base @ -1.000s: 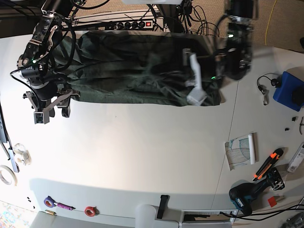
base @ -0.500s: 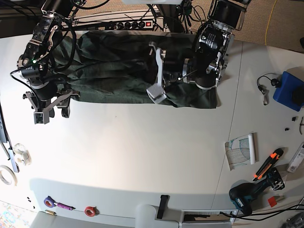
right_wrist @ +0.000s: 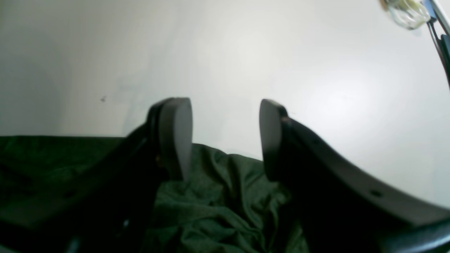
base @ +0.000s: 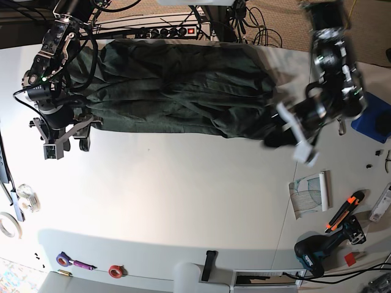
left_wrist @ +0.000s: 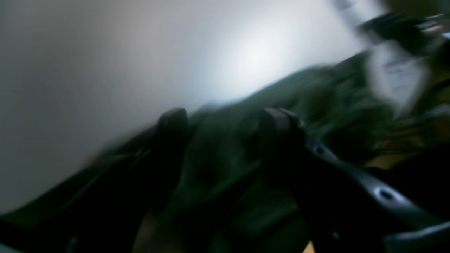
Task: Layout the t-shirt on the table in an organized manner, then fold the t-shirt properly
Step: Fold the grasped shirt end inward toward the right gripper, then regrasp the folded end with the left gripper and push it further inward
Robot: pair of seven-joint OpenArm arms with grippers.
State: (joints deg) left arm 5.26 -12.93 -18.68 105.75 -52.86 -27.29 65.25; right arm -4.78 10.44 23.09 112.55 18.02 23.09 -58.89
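Observation:
A dark green t-shirt (base: 177,85) lies spread in a wide, wrinkled band along the back of the white table (base: 183,195). In the base view my left gripper (base: 282,133) hangs at the shirt's near right corner. The left wrist view is blurred by motion, but it shows the left gripper (left_wrist: 225,130) open, with green cloth (left_wrist: 316,116) below and between its fingers. My right gripper (base: 66,145) is at the shirt's near left edge. In its wrist view the right gripper (right_wrist: 225,133) is open above the shirt's hem (right_wrist: 218,196), holding nothing.
A paper roll (base: 311,195), an orange cutter (base: 345,213), a drill (base: 317,253) and a blue box (base: 372,116) lie along the right side. Tape rolls (base: 116,270) lie at the front left. A power strip (base: 171,30) and cables run behind the shirt.
My left arm swung from over the shirt's middle out to its near right corner. The right arm and the shirt's left side have not moved.

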